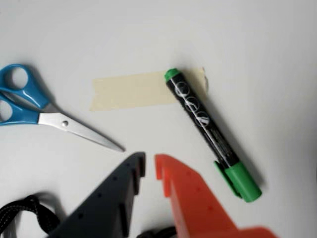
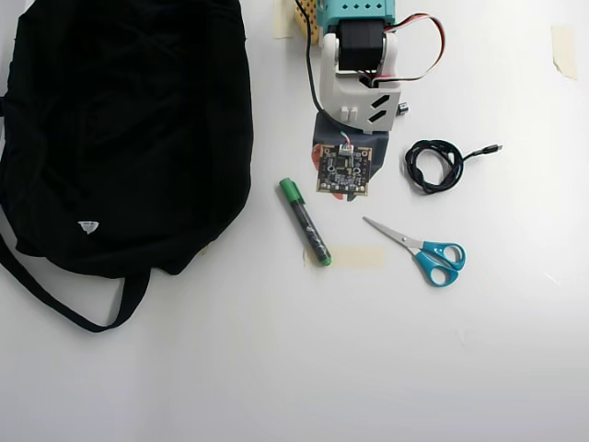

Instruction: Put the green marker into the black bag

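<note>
The green marker (image 1: 210, 131) lies flat on the white table, its green cap toward the lower right of the wrist view and its small green end resting on a strip of tape. In the overhead view the marker (image 2: 306, 221) sits just right of the black bag (image 2: 120, 129), which fills the upper left with its strap trailing below. The bag is out of the wrist view. My gripper (image 1: 150, 166) hovers just left of the marker's cap end, its dark and orange fingers nearly together with nothing between them. From above, the gripper (image 2: 342, 191) is mostly hidden under the wrist camera board.
Blue-handled scissors (image 1: 49, 111) (image 2: 419, 249) lie beside the tape strip (image 1: 133, 89) (image 2: 359, 256). A coiled black cable (image 2: 434, 166) rests right of the arm; its cord (image 1: 25, 210) shows at the wrist view's lower left. More tape (image 2: 563, 51) is at top right.
</note>
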